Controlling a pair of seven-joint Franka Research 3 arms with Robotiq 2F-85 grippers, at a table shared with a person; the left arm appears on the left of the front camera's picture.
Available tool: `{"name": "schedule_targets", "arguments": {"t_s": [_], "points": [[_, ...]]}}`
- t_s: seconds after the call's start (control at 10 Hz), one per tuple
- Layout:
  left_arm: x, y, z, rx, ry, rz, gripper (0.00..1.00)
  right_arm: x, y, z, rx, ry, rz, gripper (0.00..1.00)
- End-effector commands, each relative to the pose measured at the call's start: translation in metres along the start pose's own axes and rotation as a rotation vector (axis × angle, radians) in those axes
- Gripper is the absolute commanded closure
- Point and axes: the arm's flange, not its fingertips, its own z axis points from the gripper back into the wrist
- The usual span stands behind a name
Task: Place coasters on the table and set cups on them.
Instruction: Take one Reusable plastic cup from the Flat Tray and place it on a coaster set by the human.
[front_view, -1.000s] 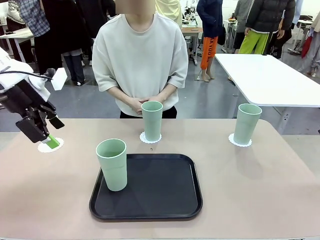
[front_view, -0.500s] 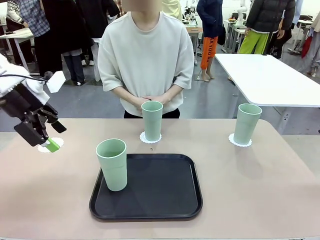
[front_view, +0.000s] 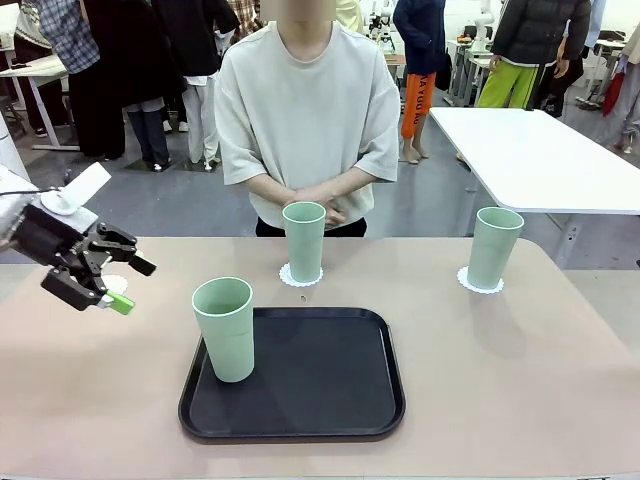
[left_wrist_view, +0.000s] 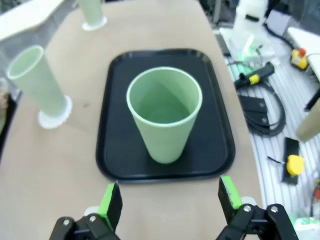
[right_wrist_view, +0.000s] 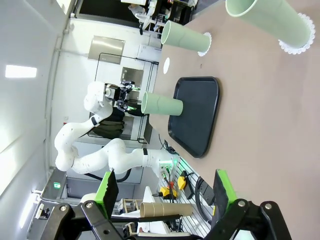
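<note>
Three mint-green cups stand on the table (front_view: 520, 380). One cup (front_view: 225, 328) is inside the black tray (front_view: 320, 385), at its left edge. A second cup (front_view: 303, 240) sits on a coaster (front_view: 300, 276) behind the tray, and a third cup (front_view: 494, 246) on a coaster (front_view: 480, 282) at the right. A bare coaster (front_view: 112, 283) lies at the far left, partly hidden by my left gripper (front_view: 128, 285). This gripper hovers open well above the table, pointing at the tray cup (left_wrist_view: 164, 112), with nothing between its fingers (left_wrist_view: 111, 202). My right gripper (right_wrist_view: 162, 190) is open and empty, far from the cups.
A person stands at the far edge with hands (front_view: 318, 200) clasped, off the table. A white table (front_view: 540, 150) stands at the back right. A small dark speck (front_view: 303, 297) lies beside the middle coaster. Bare tabletop lies right of the tray.
My left gripper has moved down a little and swung round to face the tray cup. The person has shifted a little to the right.
</note>
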Motion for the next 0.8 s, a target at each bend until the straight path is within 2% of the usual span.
{"name": "schedule_targets", "arguments": {"t_s": [0.0,0.3,0.4,0.5,0.6,0.7], "points": [[-0.015,0.005,-0.031,-0.010,-0.047,-0.025,0.00,0.002,0.001,0.000,-0.003,-0.005,-0.011,0.00],[-0.025,-0.002,-0.050,-0.045,-0.043,-0.018,0.00,0.002,0.001,0.000,-0.003,-0.005,-0.011,0.00],[-0.020,-0.006,-0.043,0.013,-0.045,-0.006,0.00,0.002,0.001,0.000,-0.003,-0.005,-0.011,0.00],[-0.001,-0.011,-0.028,0.089,0.038,0.067,0.00,0.002,0.001,0.000,-0.003,-0.005,-0.011,0.00],[-0.022,0.009,-0.050,-0.048,-0.023,0.007,0.00,0.002,0.001,0.000,-0.003,-0.005,-0.011,0.00],[-0.022,0.009,-0.050,-0.048,-0.023,0.007,0.00,0.002,0.001,0.000,-0.003,-0.005,-0.011,0.00]]}}
